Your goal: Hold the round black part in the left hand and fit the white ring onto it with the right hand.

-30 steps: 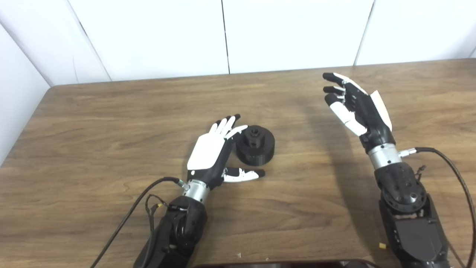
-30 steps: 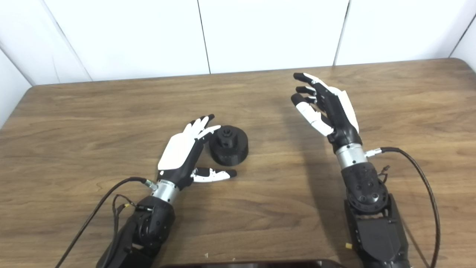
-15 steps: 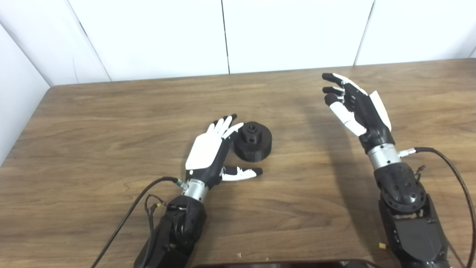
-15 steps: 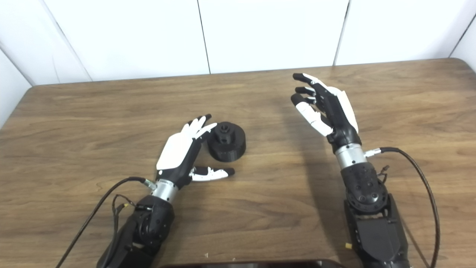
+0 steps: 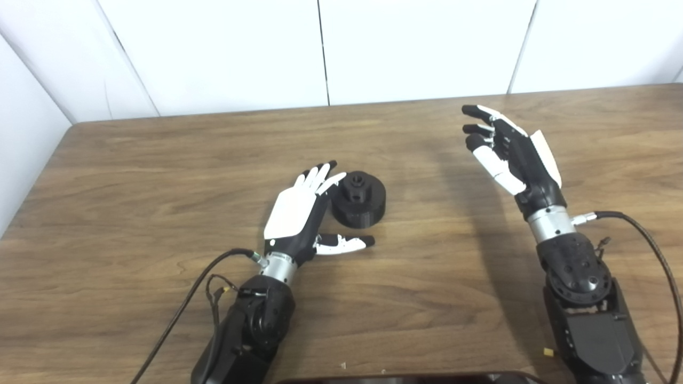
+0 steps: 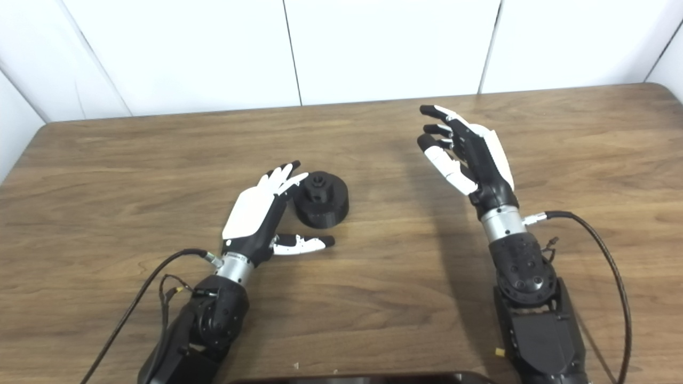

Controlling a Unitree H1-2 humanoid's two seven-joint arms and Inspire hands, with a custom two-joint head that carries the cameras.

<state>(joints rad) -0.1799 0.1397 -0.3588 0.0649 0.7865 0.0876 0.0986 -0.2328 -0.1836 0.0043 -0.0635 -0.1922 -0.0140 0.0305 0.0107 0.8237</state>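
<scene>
The round black part point(image 5: 358, 199) sits on the wooden table point(image 5: 160, 176), near the middle. It is a squat cylinder with a small hub on top. My left hand point(image 5: 304, 213) is open beside its left side, fingers by its far-left edge and thumb stretched along the table in front of it; I cannot tell whether they touch it. My right hand point(image 5: 507, 152) is open and empty, raised above the table to the right. No white ring shows in either view.
The table's back edge meets a white panelled wall point(image 5: 320, 53). Black cables run from both wrists, the left one point(image 5: 187, 304) and the right one point(image 5: 651, 245). A dark object point(image 5: 405, 378) lies at the bottom edge.
The left hand and the black part have both shifted a little away from me and to the left. The right hand has hardly moved.
</scene>
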